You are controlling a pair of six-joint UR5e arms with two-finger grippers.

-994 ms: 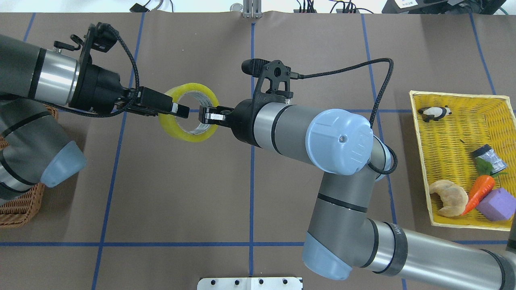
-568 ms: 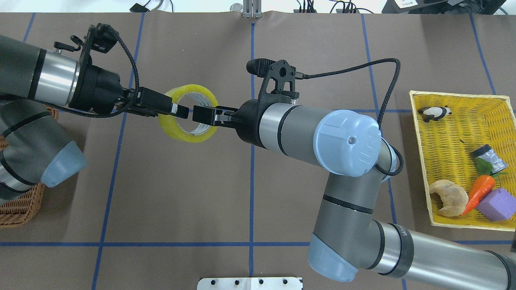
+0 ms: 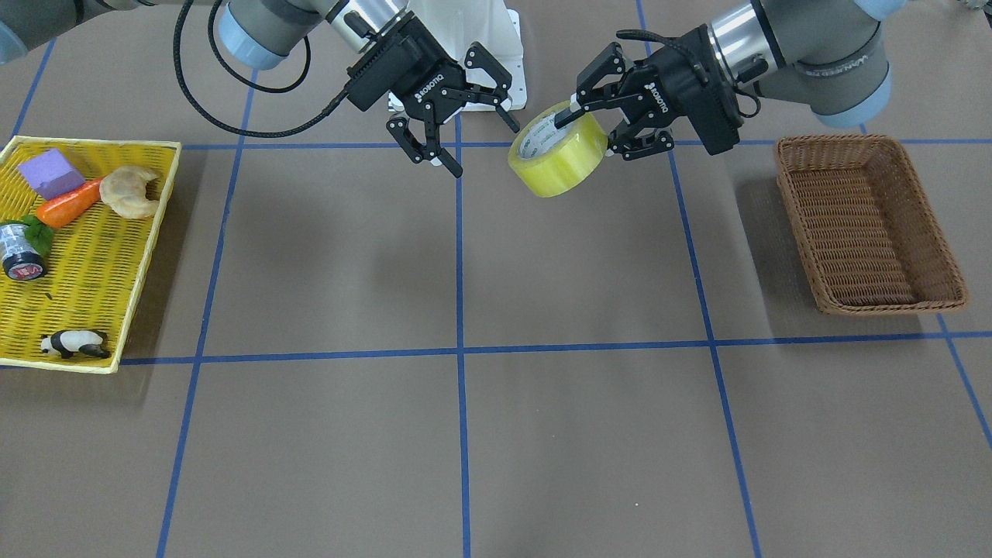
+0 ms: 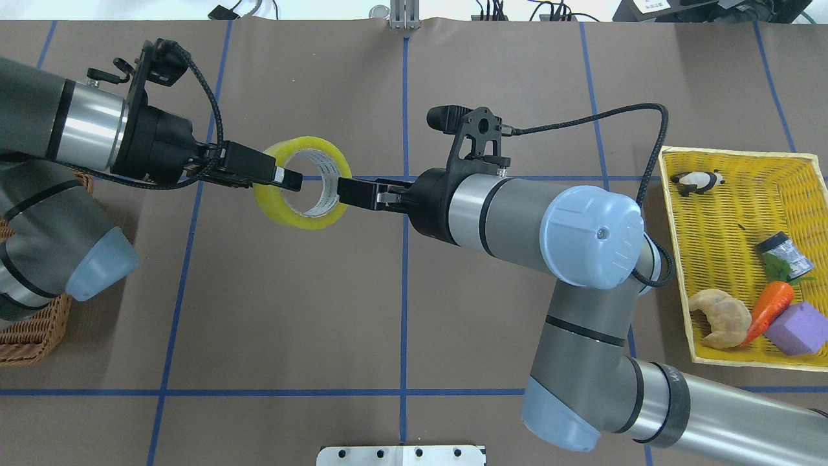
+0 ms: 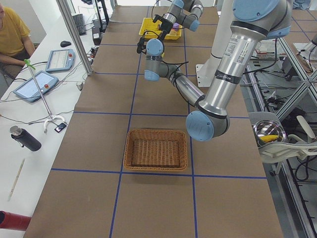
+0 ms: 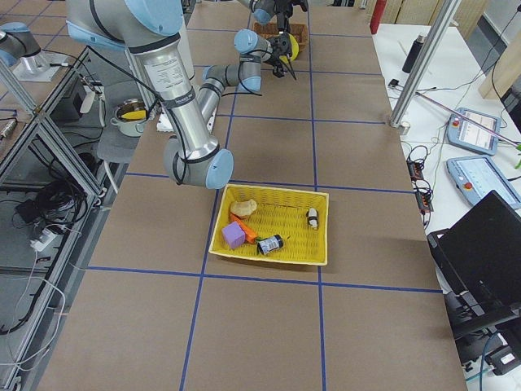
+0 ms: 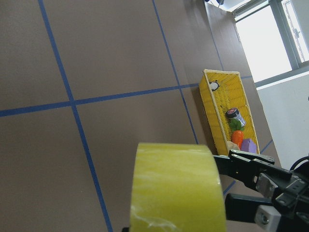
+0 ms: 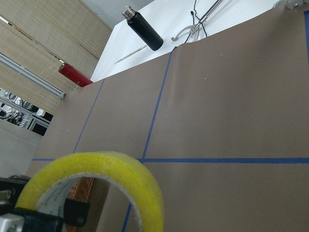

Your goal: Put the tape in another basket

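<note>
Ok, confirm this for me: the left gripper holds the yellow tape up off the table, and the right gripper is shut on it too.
One thing is wrong. The right gripper is open, its jaws spread wide and not clamped on the tape, as the exterior front-facing view shows. The rest stands: the left gripper holds the tape up off the table.

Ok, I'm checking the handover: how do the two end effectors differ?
The left end effector is shut on the tape, one finger on each flat side; the right end effector is open and holds nothing. The left's fingers sit the tape's width apart, the right's spread wide. Both are black and face each other.
</note>
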